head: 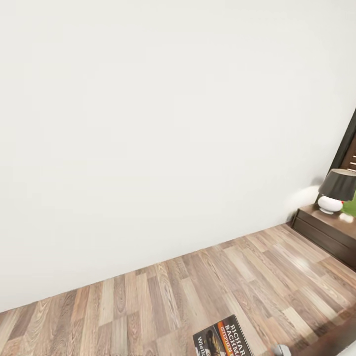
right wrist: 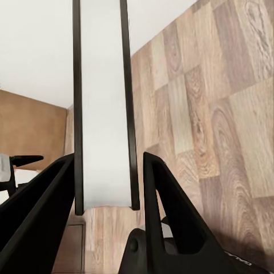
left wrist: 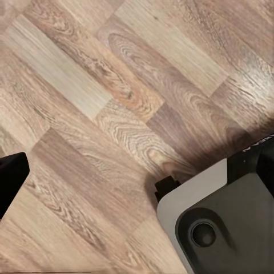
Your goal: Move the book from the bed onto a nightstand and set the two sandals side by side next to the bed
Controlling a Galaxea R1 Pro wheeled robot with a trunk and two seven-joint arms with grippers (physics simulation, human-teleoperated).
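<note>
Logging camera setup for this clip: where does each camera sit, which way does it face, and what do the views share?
Head view: from the robot's head, facing a white wall and the wood floor, nightstand with lamp at right, the book at the lower edge.
Left wrist view: on the left arm, looking down at floor and the robot's grey base.
Right wrist view: along the right gripper, whose fingers clamp the book edge-on.
Shared: book in head and right wrist views; floor in all.
</note>
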